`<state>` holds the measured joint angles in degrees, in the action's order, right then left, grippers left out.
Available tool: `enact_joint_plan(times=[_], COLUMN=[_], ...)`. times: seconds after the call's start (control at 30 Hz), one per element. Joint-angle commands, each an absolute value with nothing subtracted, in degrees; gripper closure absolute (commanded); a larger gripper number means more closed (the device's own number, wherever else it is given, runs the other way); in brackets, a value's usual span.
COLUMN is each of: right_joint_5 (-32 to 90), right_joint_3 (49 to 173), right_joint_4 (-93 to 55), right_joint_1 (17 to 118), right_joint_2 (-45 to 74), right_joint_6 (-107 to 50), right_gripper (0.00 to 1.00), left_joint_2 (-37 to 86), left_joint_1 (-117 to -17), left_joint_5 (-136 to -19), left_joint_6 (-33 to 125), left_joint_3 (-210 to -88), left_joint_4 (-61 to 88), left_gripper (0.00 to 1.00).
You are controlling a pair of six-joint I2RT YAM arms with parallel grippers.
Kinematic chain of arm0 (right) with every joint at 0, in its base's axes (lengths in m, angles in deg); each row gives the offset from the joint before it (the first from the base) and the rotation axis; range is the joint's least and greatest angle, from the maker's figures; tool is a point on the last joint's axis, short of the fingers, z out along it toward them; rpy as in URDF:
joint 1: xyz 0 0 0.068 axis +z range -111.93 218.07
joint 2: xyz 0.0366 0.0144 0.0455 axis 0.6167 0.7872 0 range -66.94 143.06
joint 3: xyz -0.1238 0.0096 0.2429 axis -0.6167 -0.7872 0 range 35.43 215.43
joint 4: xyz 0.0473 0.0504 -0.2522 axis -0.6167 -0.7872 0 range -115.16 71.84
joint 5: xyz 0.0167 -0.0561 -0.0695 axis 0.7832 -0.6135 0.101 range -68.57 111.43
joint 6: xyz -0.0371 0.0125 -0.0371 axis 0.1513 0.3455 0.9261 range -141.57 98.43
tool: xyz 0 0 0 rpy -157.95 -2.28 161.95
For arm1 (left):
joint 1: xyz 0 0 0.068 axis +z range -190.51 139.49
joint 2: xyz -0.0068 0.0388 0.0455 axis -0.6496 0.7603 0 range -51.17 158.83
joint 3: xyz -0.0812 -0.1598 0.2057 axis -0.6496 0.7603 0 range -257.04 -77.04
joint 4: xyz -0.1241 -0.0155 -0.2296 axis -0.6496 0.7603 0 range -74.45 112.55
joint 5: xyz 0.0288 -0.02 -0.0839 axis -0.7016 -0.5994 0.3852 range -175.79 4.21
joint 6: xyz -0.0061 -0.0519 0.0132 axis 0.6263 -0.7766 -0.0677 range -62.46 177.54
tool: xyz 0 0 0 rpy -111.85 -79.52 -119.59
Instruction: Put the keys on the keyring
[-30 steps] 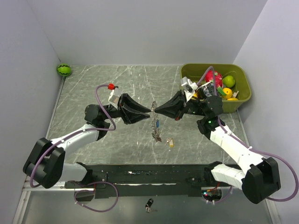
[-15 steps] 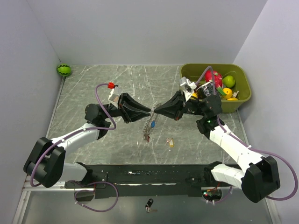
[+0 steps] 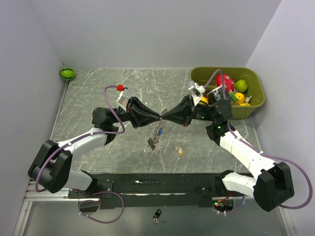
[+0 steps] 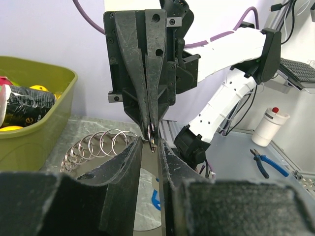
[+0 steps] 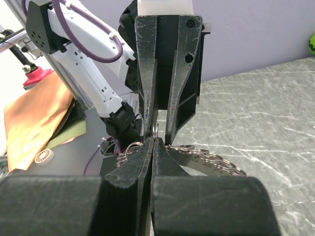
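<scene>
1. The right gripper [image 5: 152, 143] was clenched. Its tips pinched one small loop at the edge of the keyring [image 5: 216, 158] and held it up above the table [image 3: 98, 88], midway between the two arms.
2. The left gripper [image 4: 150, 147] faced it tip to tip. Its fingers were parted by a narrow gap that straddled the pinched loop. In both wrist views they did not appear to press on the wire, so this gripper seemed to be grasping nothing.
3. The rest of the keyring hung down from the pinch, its string of wire loops trailing toward the left arm's side. Some of the keys [image 3: 152, 141], one of them blue-headed, were bunched at its lower end, just above or on the table. Which of the two could not be told.
4. A tan key [image 3: 180, 150] lay alone on the table, near the hanging bunch but apart from it, on the right arm's side.
5. The two grippers' long axes lay on one line running left to right across the table, and the pinched loop sat directly ahead of the left gripper, already between its fingers. Judging from that, a grasp by the left arm would need a squeeze rather than travel.
6. The wire was thin, so a slightly off-line squeeze could probably let the loop slip out.
</scene>
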<state>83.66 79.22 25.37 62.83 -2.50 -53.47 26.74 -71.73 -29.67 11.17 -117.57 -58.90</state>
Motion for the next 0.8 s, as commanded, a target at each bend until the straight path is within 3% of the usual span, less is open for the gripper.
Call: enact_joint_plan(times=[0.0,0.1,0.33,0.6,0.77], right_joint_5=[82.8,82.9,82.9,82.5,82.0], right_joint_3=[79.7,79.7,79.4,79.1,78.7], right_joint_4=[29.3,29.5,30.9,30.2,29.4], right_joint_1=[62.7,62.7,62.7,62.7,62.7], right_joint_2=[-4.1,-3.9,-3.7,-4.0,-4.5], right_joint_6=[-53.1,-53.3,-54.3,-54.0,-53.0], right_gripper=[1.00,1.00,1.00,1.00,0.67], left_joint_2=[26.0,25.1,25.6,22.8,15.8], left_joint_1=[-72.2,-72.2,-72.6,-72.9,-73.7], left_joint_5=[-28.9,-29.3,-28.7,-30.9,-36.3], left_joint_6=[12.4,15.0,15.4,21.7,36.9], left_joint_3=[-119.2,-119.0,-119.6,-118.5,-119.5], left_joint_4=[-63.7,-61.0,-60.7,-56.5,-34.0], left_gripper=[0.74,0.75,0.99,0.99,0.99])
